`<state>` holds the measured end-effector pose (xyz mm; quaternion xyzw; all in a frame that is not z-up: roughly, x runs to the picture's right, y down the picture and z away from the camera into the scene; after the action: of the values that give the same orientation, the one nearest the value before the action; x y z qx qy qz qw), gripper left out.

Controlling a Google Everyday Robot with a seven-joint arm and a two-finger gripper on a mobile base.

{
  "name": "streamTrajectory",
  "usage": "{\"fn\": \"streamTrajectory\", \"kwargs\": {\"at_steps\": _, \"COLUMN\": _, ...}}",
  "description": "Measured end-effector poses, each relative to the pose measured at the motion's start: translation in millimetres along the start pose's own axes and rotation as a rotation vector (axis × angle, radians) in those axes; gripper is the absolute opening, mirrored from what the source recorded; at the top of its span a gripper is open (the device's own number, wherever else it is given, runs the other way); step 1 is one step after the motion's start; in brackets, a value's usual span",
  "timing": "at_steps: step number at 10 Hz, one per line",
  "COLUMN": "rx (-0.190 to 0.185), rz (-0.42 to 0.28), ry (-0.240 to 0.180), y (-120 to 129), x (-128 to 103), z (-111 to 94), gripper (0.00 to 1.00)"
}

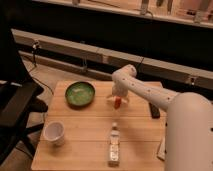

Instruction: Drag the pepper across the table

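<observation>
The pepper point(117, 103) is a small red-orange chili on the light wooden table point(90, 125), right of the green bowl point(80, 93) near the table's far middle. My gripper point(118, 99) hangs from the white arm directly over the pepper, its tips at or around the pepper's top. The arm hides the gripper's upper part.
A white cup point(54, 132) stands at the front left. A small clear bottle point(115, 134) lies on its side in the front middle, with its cap toward the back. A dark flat object point(154, 110) lies at the right. A black chair point(15, 107) stands left of the table.
</observation>
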<state>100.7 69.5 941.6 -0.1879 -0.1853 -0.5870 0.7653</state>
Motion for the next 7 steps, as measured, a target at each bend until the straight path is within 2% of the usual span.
{"fn": "streamTrajectory", "kwargs": {"at_steps": 6, "rx": -0.016, "rz": 0.040, "ry": -0.035, "y": 10, "x": 5, "z": 14, "gripper": 0.80}}
{"fn": "streamTrajectory", "kwargs": {"at_steps": 7, "rx": -0.022, "rz": 0.051, "ry": -0.045, "y": 10, "x": 5, "z": 16, "gripper": 0.76}}
